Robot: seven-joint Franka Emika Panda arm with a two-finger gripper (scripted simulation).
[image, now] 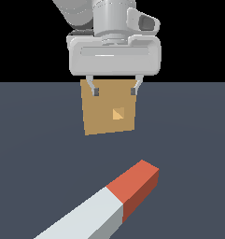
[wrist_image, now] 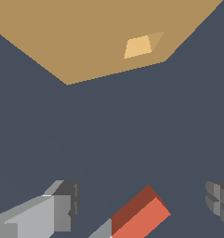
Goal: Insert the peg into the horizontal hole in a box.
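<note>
In the exterior view the end effector (image: 114, 90) is seen hanging above the dark grey surface (image: 188, 130), its two fingers spread wide apart with nothing held between them. Its fingertips (image: 95, 92) are seen in front of the upper part of the box (image: 101, 122), a flat tan-orange block that stands upright on the surface. The hole (image: 118, 114) is seen as a small square opening, lighter orange inside, near the middle of the box's face.

The peg (image: 104, 203) is seen lying flat on the surface, well apart from the box and nearer to the exterior camera. Its red-orange end is pointed toward the box, angled to the exterior view's right, while the pale grey-white length is cut off by the lower edge of the exterior view.

In the wrist view the box (wrist_image: 76, 32) and the hole (wrist_image: 138, 46) are seen across a stretch of bare surface (wrist_image: 108, 135). The red end of the peg (wrist_image: 140, 214) is shown between the two open fingers (wrist_image: 62, 207), touched by neither.
</note>
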